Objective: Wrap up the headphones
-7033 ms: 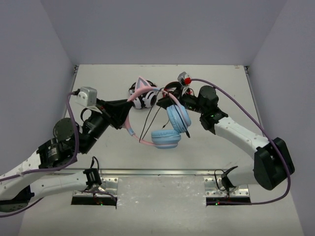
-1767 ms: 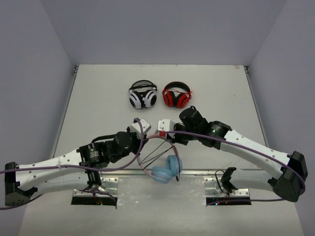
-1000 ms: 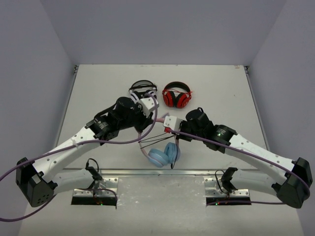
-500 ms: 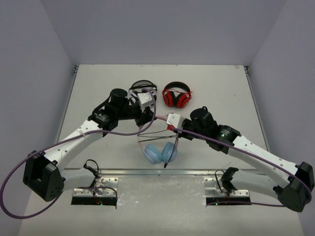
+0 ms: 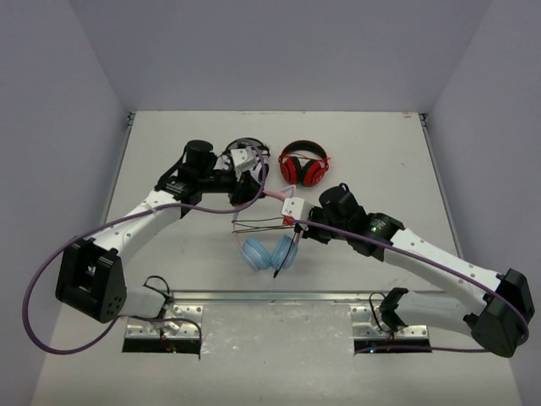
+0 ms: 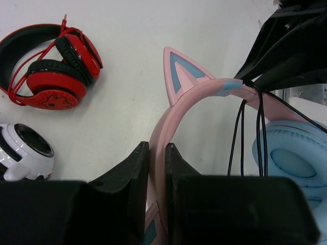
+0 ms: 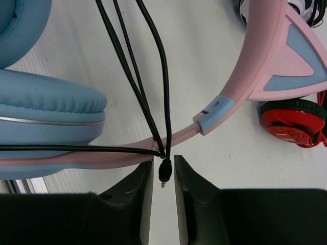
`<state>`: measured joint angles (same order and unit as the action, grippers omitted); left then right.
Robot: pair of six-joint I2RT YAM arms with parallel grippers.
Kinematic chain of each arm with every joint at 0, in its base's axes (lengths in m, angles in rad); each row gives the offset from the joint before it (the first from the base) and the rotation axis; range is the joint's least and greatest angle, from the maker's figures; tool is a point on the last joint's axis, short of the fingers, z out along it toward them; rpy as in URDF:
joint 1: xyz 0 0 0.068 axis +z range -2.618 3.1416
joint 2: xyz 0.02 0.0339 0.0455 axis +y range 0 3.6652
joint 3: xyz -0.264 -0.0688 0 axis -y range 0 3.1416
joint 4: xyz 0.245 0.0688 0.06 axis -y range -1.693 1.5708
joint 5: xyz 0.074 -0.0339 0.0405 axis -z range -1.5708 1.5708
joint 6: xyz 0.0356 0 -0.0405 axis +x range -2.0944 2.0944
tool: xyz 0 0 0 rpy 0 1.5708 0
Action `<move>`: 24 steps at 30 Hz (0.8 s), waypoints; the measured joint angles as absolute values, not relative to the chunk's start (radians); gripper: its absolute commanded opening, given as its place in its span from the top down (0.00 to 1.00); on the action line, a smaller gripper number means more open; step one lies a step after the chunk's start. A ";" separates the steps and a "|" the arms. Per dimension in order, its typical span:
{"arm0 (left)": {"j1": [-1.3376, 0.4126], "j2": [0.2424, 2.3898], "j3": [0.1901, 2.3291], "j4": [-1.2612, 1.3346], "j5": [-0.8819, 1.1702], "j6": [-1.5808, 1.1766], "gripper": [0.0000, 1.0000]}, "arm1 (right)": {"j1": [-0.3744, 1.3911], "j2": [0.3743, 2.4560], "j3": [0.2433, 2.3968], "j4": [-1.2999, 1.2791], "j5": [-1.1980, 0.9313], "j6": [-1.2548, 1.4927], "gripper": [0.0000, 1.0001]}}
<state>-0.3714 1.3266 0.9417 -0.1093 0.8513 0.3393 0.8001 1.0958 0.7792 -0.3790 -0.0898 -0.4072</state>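
The headphones hang off the table with the light blue ear cups lowest. My left gripper is shut on the pink headband, just below a cat ear; in the top view the left gripper is beside the white-and-black headphones. Thin black cable loops over the band. In the right wrist view my right gripper stands narrowly open. The cable's plug sits in the gap, with a sliver of space on each side. From above, the right gripper is just right of the cable loops.
Red-and-black headphones lie at the back centre. White-and-black headphones lie left of them, partly under my left arm. Grey walls close in the table on three sides. A metal rail runs along the near edge.
My left arm has swung back and left, carrying the headband toward the white-and-black headphones. The blue ear cups have shifted left and away from the near rail. The right gripper stays by the cable.
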 measured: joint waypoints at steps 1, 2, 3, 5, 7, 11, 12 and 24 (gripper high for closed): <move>-0.371 1.341 0.952 -0.109 0.856 0.342 0.99 | 0.800 1.097 0.779 -0.379 -0.090 -0.405 0.75; -0.371 1.356 0.962 -0.109 0.860 0.345 0.99 | 0.800 1.098 0.779 -0.379 -0.089 -0.402 0.74; -0.371 1.370 0.970 -0.109 0.863 0.352 0.99 | 0.800 1.098 0.779 -0.378 -0.089 -0.400 0.72; -0.371 1.394 0.976 -0.110 0.873 0.366 0.99 | 0.799 1.098 0.779 -0.377 -0.078 -0.395 0.66; -0.368 1.415 0.976 -0.118 0.882 0.381 0.99 | 0.791 1.098 0.779 -0.374 -0.067 -0.390 0.59; -0.355 1.471 0.976 -0.127 0.916 0.406 0.99 | 0.759 1.101 0.779 -0.374 -0.051 -0.365 0.37; -0.350 1.488 0.976 -0.130 0.926 0.412 0.99 | 0.752 1.103 0.779 -0.375 -0.052 -0.349 0.01; -0.246 1.670 1.015 -0.235 1.050 0.566 0.99 | 0.662 1.067 0.765 -0.410 0.039 -0.159 0.01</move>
<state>-0.2459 1.6695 1.0149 -0.2352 1.0504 0.5659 0.6617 1.0668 0.7647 -0.4095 0.0387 -0.1593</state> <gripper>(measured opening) 0.125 0.992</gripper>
